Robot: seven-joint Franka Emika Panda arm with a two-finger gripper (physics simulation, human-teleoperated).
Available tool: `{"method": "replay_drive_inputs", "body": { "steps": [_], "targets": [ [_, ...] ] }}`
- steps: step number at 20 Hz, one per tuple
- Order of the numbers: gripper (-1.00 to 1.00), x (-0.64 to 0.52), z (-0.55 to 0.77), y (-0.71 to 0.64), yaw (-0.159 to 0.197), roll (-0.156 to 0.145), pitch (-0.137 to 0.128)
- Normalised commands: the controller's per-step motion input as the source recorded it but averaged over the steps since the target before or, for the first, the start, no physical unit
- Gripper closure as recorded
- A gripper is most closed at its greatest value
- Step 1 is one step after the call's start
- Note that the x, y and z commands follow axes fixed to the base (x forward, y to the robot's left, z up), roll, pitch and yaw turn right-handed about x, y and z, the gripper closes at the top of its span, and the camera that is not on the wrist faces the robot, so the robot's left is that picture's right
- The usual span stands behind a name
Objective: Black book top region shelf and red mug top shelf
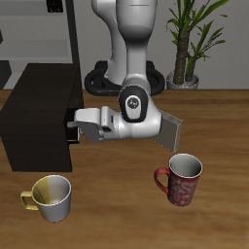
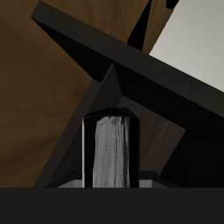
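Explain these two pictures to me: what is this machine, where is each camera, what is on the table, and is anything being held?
The machine is a white robot arm with a two-finger tool at its end. One picture looks at the table from the front and above; the other comes from a camera on the tool itself. On the wooden table stand a dark boxy shelf, a red mug and a yellow-and-cream mug. A plant stands behind. The tool is against the shelf's side. The close view shows a finger and dark surfaces; I cannot tell whether anything is held.

Red mug [image 1: 180, 181] upright on table, dark shelf [image 1: 39, 119] well apart, black book unseen.
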Motion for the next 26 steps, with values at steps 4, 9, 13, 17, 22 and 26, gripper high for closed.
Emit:
{"method": "replay_drive_inputs", "body": {
  "steps": [4,9,13,17,22,26],
  "targets": [
    [1.0,0.04,-0.11,-0.24,-0.036,0.02,0.083],
    [-1.0,0.12,-0.19,-0.16,-0.303,0.328,0.226],
    [-1.0,0.1,0.02,0.08,-0.166,0.211,0.021],
    [-1.0,0.09,0.08,0.1,-0.034,0.116,-0.005],
    [-1.0,0.14,0.06,0.07,-0.013,0.115,-0.015],
    [-1.0,0.08,0.16,0.14,-0.005,0.101,-0.072]
  ]
}}
